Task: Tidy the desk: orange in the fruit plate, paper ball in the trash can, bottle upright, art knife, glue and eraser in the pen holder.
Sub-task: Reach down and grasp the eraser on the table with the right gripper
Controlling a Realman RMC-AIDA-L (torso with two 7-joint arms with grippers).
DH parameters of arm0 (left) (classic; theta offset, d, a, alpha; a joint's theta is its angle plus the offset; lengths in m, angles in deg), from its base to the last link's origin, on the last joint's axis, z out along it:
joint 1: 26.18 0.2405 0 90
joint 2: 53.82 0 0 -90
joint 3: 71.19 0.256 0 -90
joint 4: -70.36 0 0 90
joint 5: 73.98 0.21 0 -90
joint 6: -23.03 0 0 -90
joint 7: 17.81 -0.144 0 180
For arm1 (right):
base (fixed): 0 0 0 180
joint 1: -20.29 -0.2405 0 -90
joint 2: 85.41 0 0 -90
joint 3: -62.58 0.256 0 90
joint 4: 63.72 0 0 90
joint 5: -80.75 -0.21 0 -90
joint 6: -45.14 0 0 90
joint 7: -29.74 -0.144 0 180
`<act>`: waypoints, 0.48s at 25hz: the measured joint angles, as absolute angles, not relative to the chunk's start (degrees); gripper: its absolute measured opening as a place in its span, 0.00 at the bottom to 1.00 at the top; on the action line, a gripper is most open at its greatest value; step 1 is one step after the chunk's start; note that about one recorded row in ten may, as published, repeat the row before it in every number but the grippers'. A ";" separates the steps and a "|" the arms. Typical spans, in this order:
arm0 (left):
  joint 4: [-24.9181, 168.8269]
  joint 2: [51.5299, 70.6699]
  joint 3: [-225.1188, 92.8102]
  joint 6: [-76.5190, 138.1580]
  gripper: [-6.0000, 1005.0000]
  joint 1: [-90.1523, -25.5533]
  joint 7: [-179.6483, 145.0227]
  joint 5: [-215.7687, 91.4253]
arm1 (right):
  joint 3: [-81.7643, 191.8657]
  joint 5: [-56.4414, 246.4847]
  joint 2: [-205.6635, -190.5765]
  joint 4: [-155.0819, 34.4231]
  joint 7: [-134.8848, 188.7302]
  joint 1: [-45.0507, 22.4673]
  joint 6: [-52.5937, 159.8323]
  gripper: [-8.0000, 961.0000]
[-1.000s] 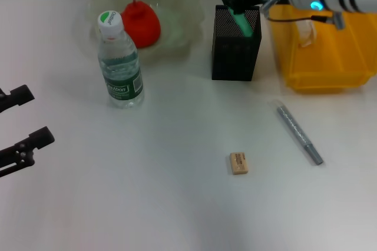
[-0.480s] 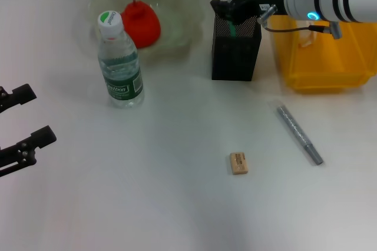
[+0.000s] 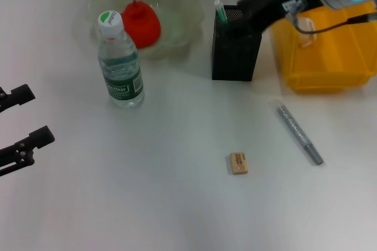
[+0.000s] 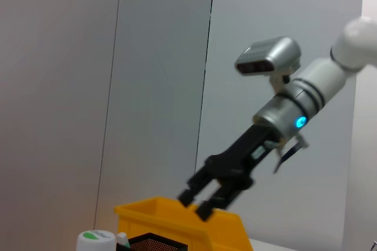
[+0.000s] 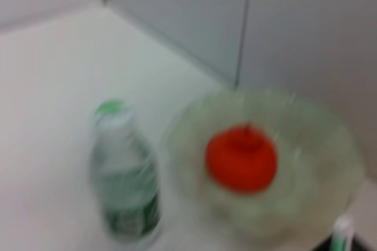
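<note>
Green-capped glue point(image 3: 220, 13) sits in the pen holder point(image 3: 235, 50) near the far edge. Your right gripper point(image 3: 246, 8) hovers just above its rim, fingers apart, empty. Glue step looks done imo. Next: eraser point(image 3: 238, 163) mid-counter or art knife point(image 3: 299, 134) toward the right edge. Left gripper point(image 3: 23, 127) parked at left edge, open w/ nothing.

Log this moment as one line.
right tool: open, above holder | glue: in holder | eraser, knife: on desk | left tool: idle
</note>
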State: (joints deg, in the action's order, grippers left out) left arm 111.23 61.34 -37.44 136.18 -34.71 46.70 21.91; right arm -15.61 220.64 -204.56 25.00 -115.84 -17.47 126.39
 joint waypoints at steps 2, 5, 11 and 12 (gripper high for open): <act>111.23 61.34 -37.44 136.18 0.81 -34.71 46.70 21.91 | -15.74 223.52 -204.53 27.22 -117.31 -20.61 136.09 0.68; 111.23 61.32 -37.44 136.13 0.81 -34.72 46.70 21.88 | -16.69 223.96 -204.52 27.72 -117.33 -22.46 140.95 0.68; 111.23 61.36 -37.44 136.11 0.81 -34.90 46.68 21.92 | -28.18 226.32 -204.68 25.64 -116.41 -26.77 147.96 0.68; 111.24 61.36 -37.44 136.09 0.81 -34.94 46.70 21.92 | -32.17 227.89 -204.81 23.93 -116.63 -27.91 148.16 0.68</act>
State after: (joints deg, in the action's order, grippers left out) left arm 111.24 61.36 -37.44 136.09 -34.94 46.70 21.92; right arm -32.17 227.89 -204.81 23.93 -116.63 -27.91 148.16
